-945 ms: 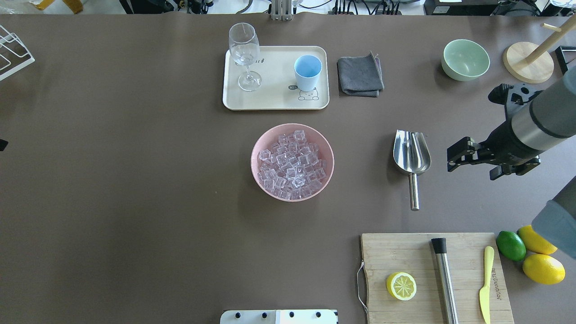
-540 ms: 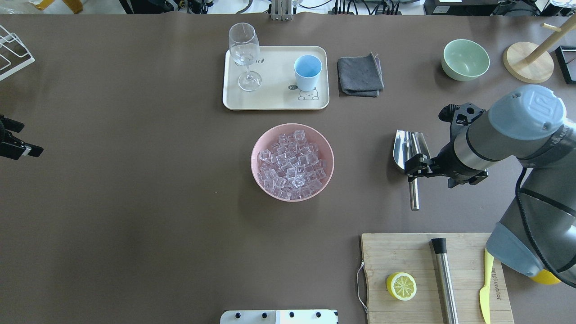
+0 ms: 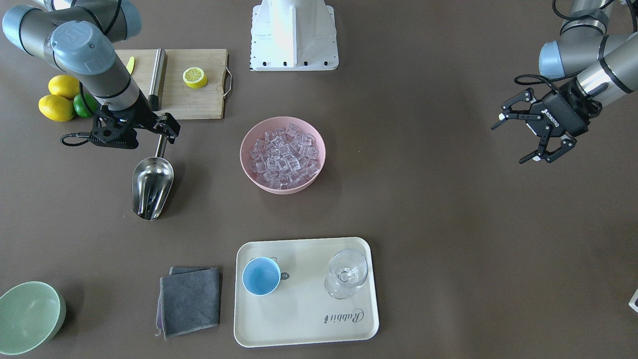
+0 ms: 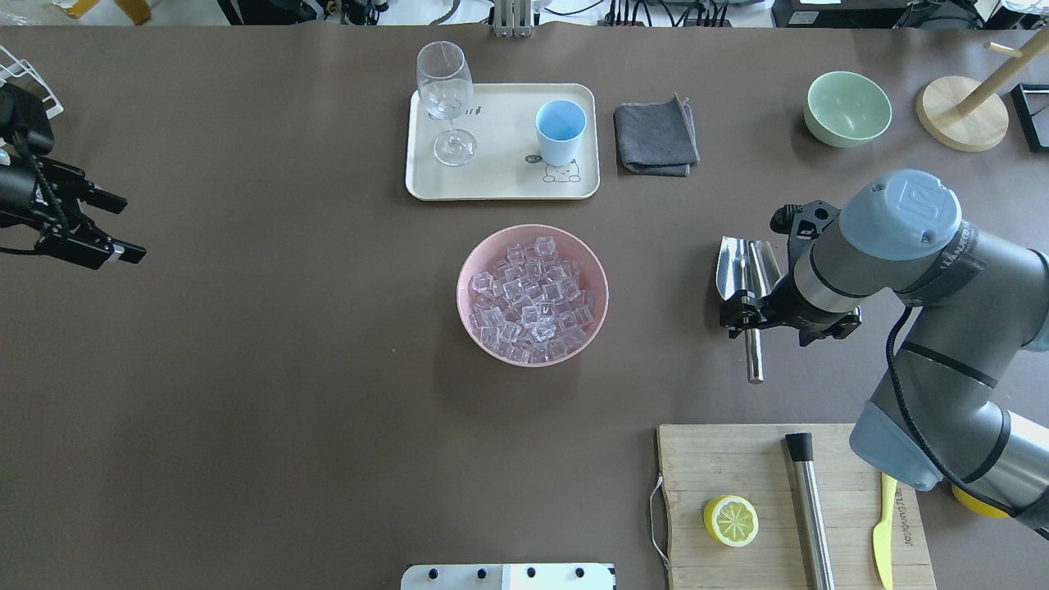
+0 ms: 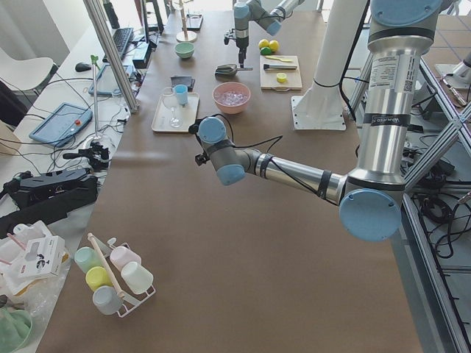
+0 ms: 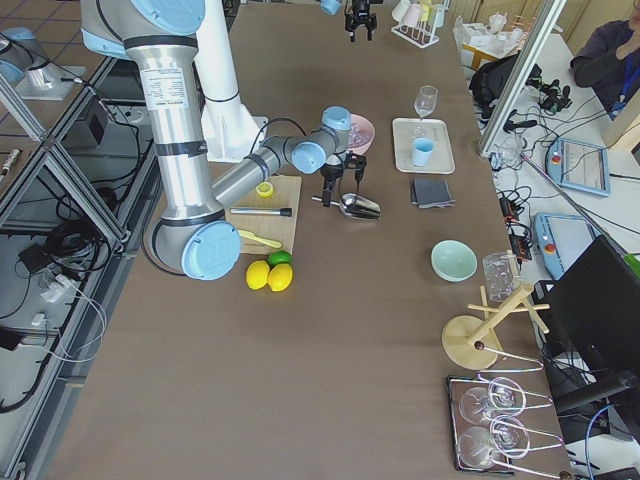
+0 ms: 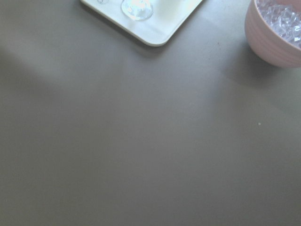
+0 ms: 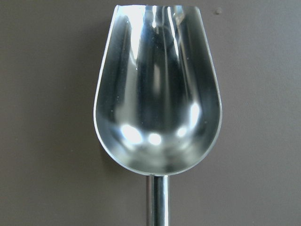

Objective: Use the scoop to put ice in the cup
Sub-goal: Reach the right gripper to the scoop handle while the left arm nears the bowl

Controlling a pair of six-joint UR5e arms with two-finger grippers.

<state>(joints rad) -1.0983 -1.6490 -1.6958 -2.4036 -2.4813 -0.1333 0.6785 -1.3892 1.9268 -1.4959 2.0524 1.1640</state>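
Note:
The ice (image 4: pixel 533 299) is a heap of clear cubes in a pink bowl (image 4: pixel 461 305) at mid table. It also shows in the front view (image 3: pixel 282 154). The light-blue cup (image 4: pixel 560 131) stands empty on a cream tray (image 4: pixel 500 187) behind the bowl. The steel scoop (image 4: pixel 742 266) lies flat to the right of the bowl, trough away from the robot, empty in the right wrist view (image 8: pixel 157 94). My right gripper (image 4: pixel 774 321) is open and points down over the scoop's handle, apart from it. My left gripper (image 4: pixel 123 228) is open and empty at the far left.
A stemmed glass (image 4: pixel 447 90) shares the tray. A grey cloth (image 4: pixel 656 139) and a green bowl (image 4: pixel 848 106) lie at the back right. A cutting board (image 4: pixel 737 459) with a half lemon (image 4: pixel 730 520), steel rod (image 4: pixel 811 508) and yellow knife sits front right.
My right arm has swung left and now hangs over the scoop's handle. My left gripper has come into view from the left edge and moved inward and toward the back.

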